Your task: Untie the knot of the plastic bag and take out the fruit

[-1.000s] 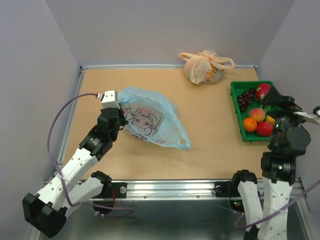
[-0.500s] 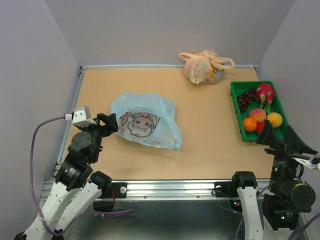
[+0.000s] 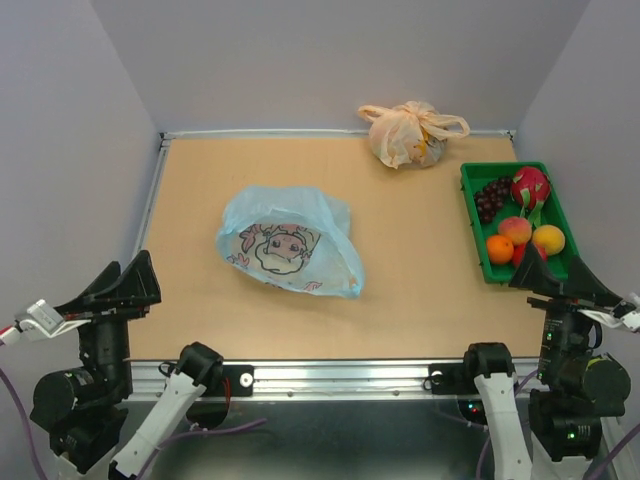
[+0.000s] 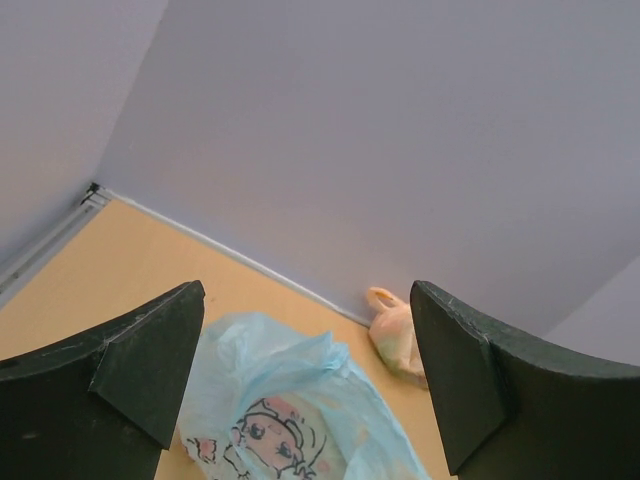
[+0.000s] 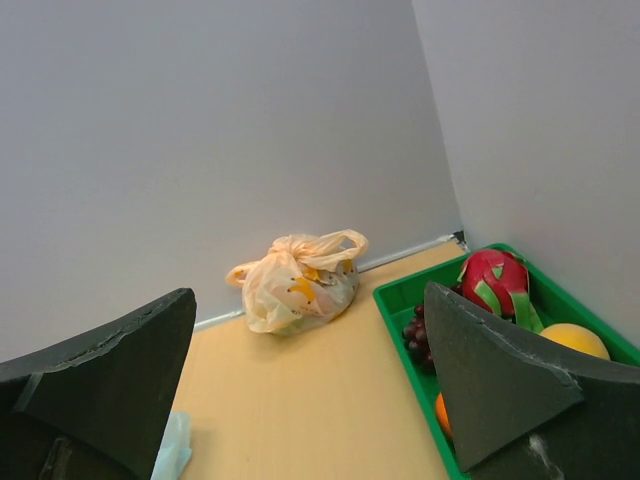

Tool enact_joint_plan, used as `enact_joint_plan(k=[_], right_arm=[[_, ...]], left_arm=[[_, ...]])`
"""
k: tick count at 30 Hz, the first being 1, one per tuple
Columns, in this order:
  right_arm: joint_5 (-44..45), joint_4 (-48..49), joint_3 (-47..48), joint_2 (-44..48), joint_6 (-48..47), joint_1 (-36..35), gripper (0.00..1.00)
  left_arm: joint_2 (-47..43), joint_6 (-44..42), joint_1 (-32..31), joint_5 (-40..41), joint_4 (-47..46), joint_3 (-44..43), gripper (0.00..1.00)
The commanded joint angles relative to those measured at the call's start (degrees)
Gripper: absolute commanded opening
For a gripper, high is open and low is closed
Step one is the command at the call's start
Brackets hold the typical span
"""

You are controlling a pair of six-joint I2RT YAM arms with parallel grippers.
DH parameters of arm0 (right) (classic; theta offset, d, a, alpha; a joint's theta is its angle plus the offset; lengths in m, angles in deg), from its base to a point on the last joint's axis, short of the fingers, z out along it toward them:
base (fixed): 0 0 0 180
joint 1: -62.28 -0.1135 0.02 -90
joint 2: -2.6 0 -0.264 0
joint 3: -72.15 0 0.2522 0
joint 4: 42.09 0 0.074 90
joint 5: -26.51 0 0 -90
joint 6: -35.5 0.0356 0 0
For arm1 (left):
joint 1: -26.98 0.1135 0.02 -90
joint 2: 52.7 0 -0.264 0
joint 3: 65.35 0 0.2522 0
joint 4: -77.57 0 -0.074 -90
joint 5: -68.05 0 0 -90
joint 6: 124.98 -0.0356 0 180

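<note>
the translucent light blue plastic bag (image 3: pixel 290 240) carries a cartoon face print and red lettering. the crumpled plastic bag (image 3: pixel 405 133) is peach-orange, the rectangular plastic tray (image 3: pixel 468 225) green, the dragon fruit (image 3: pixel 530 187) pink-red with green tips.

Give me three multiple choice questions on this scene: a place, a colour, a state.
1. Where does the knotted peach-orange plastic bag lie? A. at the table's far edge B. at its near edge C. in its middle
2. What colour is the rectangular plastic tray holding the fruit? A. blue B. green C. white
3. How does the left pincer stand? A. shut on a bag B. shut on an orange C. open, empty

A, it lies at the far edge; B, its rim is green; C, its fingers stand wide apart.
</note>
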State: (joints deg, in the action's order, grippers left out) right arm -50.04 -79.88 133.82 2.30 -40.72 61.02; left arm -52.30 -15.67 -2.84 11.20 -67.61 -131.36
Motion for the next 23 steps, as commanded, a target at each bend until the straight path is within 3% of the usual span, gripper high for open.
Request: enact_joint_plan(k=[1,23], right_arm=[[0.17,0.13,-0.44,0.12,-2.53,-0.85,1.0],[2.1,1.27,-1.58,0.12,-4.29,-1.91,1.0]], left_arm=[[-5.06,-2.0,0.2,4.29,2.32,1.01,0.95],[-6.38,-2.17,0.2,7.55,-1.28,2.85,0.95]])
